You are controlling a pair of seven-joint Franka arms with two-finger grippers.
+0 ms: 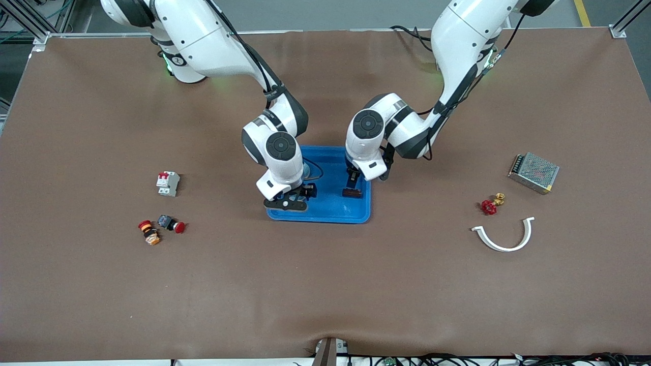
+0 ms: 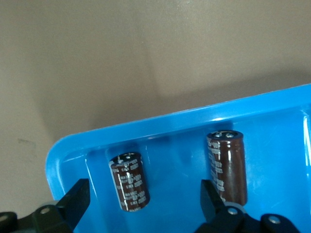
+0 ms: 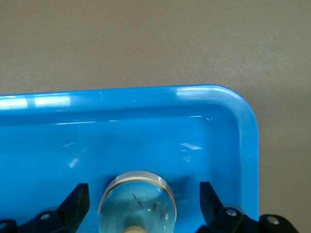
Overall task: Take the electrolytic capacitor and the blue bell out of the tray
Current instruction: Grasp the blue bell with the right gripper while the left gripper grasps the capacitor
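Observation:
A blue tray [image 1: 325, 211] lies at the table's middle. My left gripper [image 1: 352, 184] is open low over the tray's end toward the left arm. In the left wrist view the left gripper [image 2: 143, 204] has a brown capacitor [image 2: 130, 182] lying between its fingers, untouched. A second brown cylinder of the same look [image 2: 226, 167] lies beside one finger. One capacitor shows in the front view [image 1: 352, 192]. My right gripper [image 1: 287, 201] is open over the tray's corner toward the right arm. In the right wrist view the right gripper [image 3: 143, 204] has a blue bell [image 3: 137, 206] between its fingers in the tray [image 3: 146, 97].
Toward the right arm's end lie a white circuit breaker [image 1: 168, 183] and two red push buttons [image 1: 172, 224] [image 1: 149, 232]. Toward the left arm's end lie a metal power supply [image 1: 533, 173], a red valve [image 1: 491, 205] and a white curved piece [image 1: 481, 233].

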